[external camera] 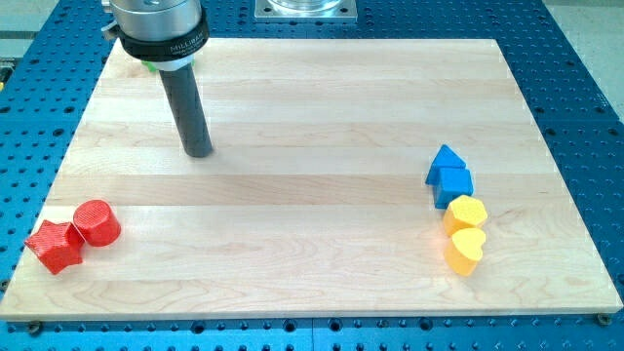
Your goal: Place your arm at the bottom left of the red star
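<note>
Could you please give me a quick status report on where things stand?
My tip upper left of board, clear of all blocks. Red star at bottom-left corner, touching red cylinder. Straight path down to star blocked by cylinder.

A single camera looks down at a steep angle from the near edge of the wooden counter (322, 107), close enough that the counter nearly fills the frame, its far edge at the view's top.

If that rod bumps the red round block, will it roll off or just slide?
Probably slide: the red cylinder stands on its flat end, so it is unlikely to roll. It looks small and rigid, likely light. It touches the red star, so a push from the view's right would probably shove both. My tip is far off.
</note>
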`<move>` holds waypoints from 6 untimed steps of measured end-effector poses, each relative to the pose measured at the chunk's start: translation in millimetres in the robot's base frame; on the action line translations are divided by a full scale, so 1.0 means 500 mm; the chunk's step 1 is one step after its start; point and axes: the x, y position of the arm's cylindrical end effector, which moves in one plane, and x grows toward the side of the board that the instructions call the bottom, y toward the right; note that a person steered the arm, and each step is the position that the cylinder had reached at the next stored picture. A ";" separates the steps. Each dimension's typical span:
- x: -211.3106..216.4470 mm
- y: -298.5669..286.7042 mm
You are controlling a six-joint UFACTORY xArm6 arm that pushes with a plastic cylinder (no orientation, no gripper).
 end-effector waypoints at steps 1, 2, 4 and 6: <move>0.001 0.000; 0.002 0.000; 0.047 -0.217; 0.091 -0.331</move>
